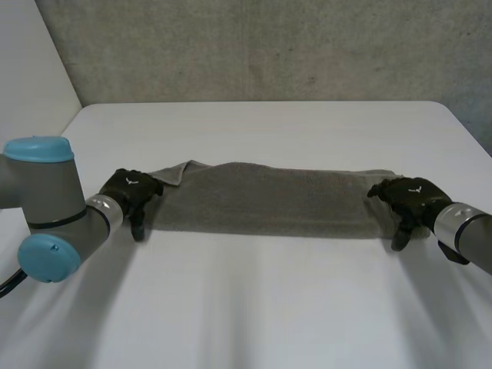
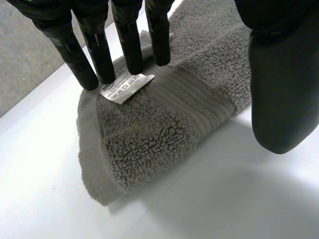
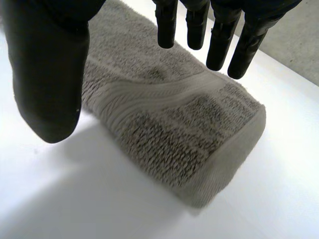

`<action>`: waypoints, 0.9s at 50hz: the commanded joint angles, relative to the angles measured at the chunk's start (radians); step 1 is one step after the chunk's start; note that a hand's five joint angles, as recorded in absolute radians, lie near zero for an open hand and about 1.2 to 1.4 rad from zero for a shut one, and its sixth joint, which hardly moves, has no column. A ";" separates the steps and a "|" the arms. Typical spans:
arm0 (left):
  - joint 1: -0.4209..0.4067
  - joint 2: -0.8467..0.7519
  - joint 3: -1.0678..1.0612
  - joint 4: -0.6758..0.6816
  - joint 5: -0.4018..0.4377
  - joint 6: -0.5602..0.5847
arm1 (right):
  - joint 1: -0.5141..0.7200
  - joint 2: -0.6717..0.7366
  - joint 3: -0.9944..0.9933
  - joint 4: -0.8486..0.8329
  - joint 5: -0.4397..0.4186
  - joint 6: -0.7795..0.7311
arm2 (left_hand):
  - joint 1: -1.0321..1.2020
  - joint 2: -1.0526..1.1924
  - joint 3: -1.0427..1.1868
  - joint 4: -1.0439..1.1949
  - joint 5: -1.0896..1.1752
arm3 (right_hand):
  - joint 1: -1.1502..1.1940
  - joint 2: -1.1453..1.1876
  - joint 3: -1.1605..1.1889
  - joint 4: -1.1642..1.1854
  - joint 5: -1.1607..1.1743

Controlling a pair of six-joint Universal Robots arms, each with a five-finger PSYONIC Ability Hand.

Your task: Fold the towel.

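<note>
A grey towel (image 1: pixel 265 198) lies folded into a long narrow strip across the middle of the white table. My left hand (image 1: pixel 129 192) hovers over the strip's left end, open, its straight fingers (image 2: pixel 128 45) above the towel (image 2: pixel 164 124) near a white label (image 2: pixel 125 86), thumb off the near edge. My right hand (image 1: pixel 409 200) is over the right end, open too, with straight fingers (image 3: pixel 217 42) above the towel (image 3: pixel 179 124) and the thumb beside its near edge. Neither hand holds cloth.
The white table (image 1: pixel 269 307) stretches wide in front of the towel and behind it. A grey wall (image 1: pixel 269 46) rises past the far edge. At the left end a cloth corner (image 1: pixel 175 171) sticks out towards the far side.
</note>
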 commanded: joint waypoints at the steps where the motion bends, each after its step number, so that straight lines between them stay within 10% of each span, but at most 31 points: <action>1: 0.019 0.001 -0.020 0.015 0.003 0.000 | -0.017 -0.007 0.047 -0.003 0.002 -0.046 | -0.026 -0.024 -0.029 -0.023 -0.210 | 0.066 0.058 0.062 0.049 0.078; 37: 0.006 0.099 -0.142 0.102 -0.001 -0.003 | -0.046 0.038 0.058 -0.167 0.043 -0.127 | 0.857 0.860 0.854 0.861 0.674 | 1.053 1.045 1.048 1.035 1.065; 45: 0.003 0.176 -0.224 0.118 -0.001 -0.003 | -0.074 0.021 0.061 -0.159 0.035 -0.113 | 0.872 0.875 0.869 0.876 0.689 | 0.541 0.533 0.536 0.523 0.553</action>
